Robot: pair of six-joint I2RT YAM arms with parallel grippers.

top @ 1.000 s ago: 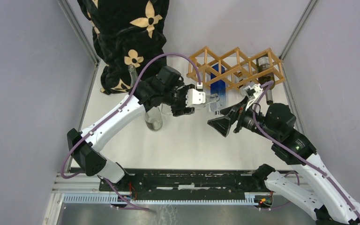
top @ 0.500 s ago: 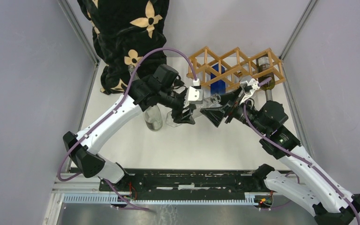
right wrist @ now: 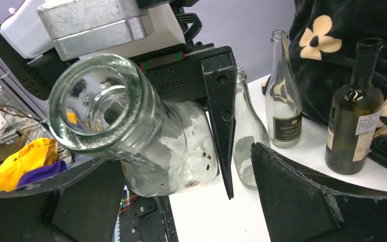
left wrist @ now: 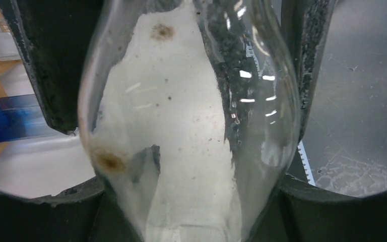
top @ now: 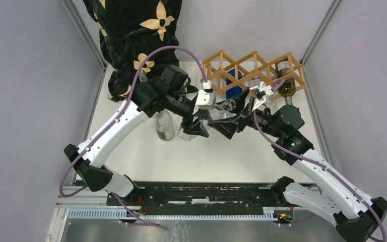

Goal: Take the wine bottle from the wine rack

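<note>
A clear glass wine bottle [top: 220, 113] hangs in the air just in front of the tan wooden wine rack [top: 254, 63], outside its cells. My left gripper [top: 203, 120] is shut on its body; in the left wrist view the bottle [left wrist: 191, 126] fills the space between the black fingers [left wrist: 50, 75]. My right gripper [top: 233, 117] is open, and the bottle's mouth [right wrist: 101, 103] points at its camera above its spread fingers [right wrist: 302, 196]. A dark bottle [top: 284, 75] lies in the rack's right cell.
Two clear bottles [top: 164, 126] stand on the white table left of the grippers. In the right wrist view a labelled clear bottle [right wrist: 283, 96], a small clear one [right wrist: 247, 136] and a dark green one [right wrist: 355, 121] stand by a black flowered cloth [top: 136, 35]. A blue object [top: 234, 83] sits in the rack.
My left gripper has carried the clear bottle up and away from the rack. My right gripper, still open, has moved to the left.
</note>
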